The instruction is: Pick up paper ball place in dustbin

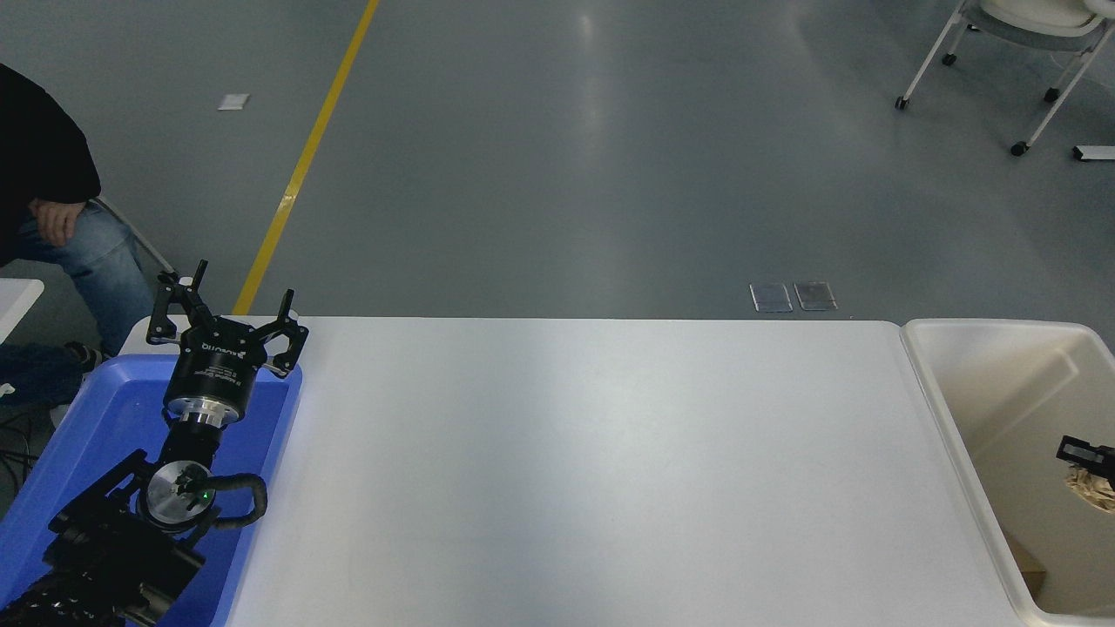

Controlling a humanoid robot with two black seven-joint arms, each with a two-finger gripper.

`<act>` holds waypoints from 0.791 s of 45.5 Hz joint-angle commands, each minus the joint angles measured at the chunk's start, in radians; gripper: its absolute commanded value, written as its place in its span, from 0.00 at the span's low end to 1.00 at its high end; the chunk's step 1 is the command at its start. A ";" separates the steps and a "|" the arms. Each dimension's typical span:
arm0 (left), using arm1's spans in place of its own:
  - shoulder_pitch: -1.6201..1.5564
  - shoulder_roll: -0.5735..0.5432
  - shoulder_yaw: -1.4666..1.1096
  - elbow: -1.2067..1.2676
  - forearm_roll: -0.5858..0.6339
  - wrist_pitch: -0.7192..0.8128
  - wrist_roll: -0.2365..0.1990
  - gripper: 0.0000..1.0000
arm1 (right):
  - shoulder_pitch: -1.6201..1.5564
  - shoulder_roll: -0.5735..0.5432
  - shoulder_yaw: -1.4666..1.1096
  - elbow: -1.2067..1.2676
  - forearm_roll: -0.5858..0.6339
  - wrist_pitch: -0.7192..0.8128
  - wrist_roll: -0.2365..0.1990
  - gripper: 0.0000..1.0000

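My right gripper (1091, 460) comes in at the right edge, over the inside of the cream-white dustbin (923, 366). Only one black finger tip (1078, 450) shows. A tan-brown paper ball (1096, 489) sits against that finger, held above the bin's floor and cut off by the picture's edge. My left gripper (228, 324) is parked at the lower left over the blue tray, with its fingers spread open and empty.
A shallow blue tray (87, 418) lies at the table's left end under my left arm. A brown scrap (1030, 575) lies on the dustbin's floor. A person sits at the far left (52, 218). A wheeled chair (1028, 52) stands at the top right.
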 commanded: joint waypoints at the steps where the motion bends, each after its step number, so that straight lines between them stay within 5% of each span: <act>1: -0.001 0.000 0.000 0.000 0.000 0.000 0.000 1.00 | 0.019 0.012 0.002 0.000 0.001 -0.005 0.001 1.00; 20: -0.002 0.000 0.001 0.000 0.001 -0.001 0.003 1.00 | 0.754 -0.115 -0.607 0.599 -0.012 0.044 0.007 1.00; 32: -0.001 0.000 0.001 0.000 0.001 -0.001 0.002 1.00 | 1.263 -0.028 -0.598 1.078 0.017 0.575 0.004 1.00; 36: 0.001 0.000 0.001 0.000 0.001 -0.001 0.002 1.00 | 1.354 0.037 -0.587 1.170 0.135 0.609 0.000 1.00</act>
